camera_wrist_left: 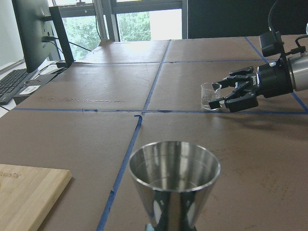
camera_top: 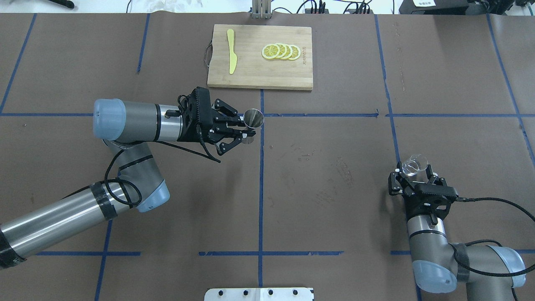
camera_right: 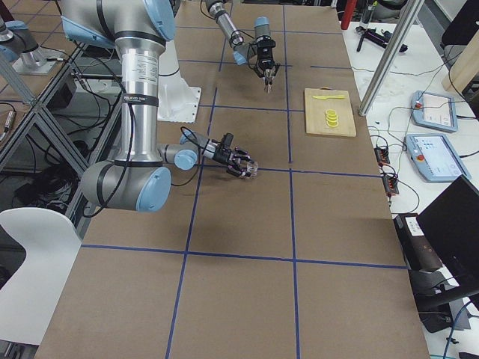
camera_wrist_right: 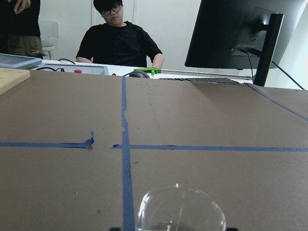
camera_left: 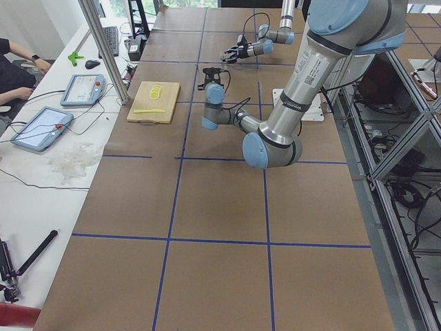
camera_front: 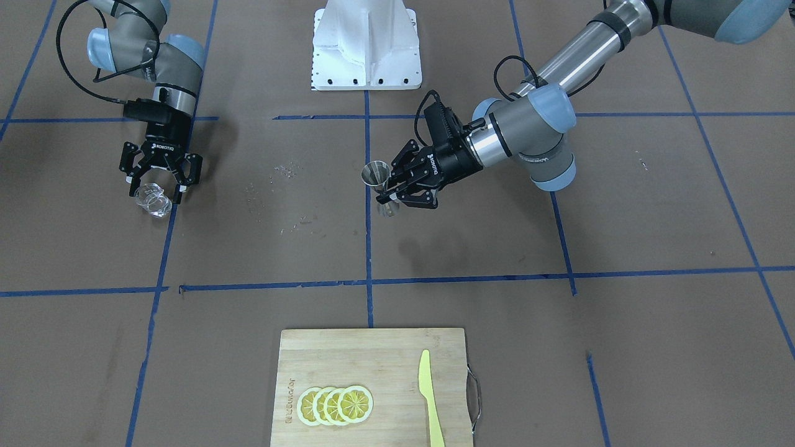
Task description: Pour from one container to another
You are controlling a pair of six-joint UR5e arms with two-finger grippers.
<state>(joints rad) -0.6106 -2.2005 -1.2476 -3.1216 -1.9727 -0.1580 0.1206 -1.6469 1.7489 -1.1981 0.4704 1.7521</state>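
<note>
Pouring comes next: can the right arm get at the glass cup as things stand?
Probably yes: the right gripper has its open jaws either side of the glass cup, nothing between them, and the left gripper, holding the jigger, is far off.

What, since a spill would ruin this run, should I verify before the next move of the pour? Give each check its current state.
1. Left gripper clamped on the jigger at its waist: ok.
2. Jigger upright, mouth up: ok.
3. Right gripper firmly gripping the glass cup: not yet; its fingers straddle the cup.
4. Cup lifted off the table: not ok; it seems to sit on it.
5. Cup positioned over the jigger: not ok; they are far apart.
6. Liquid in the cup: cannot tell.
</note>
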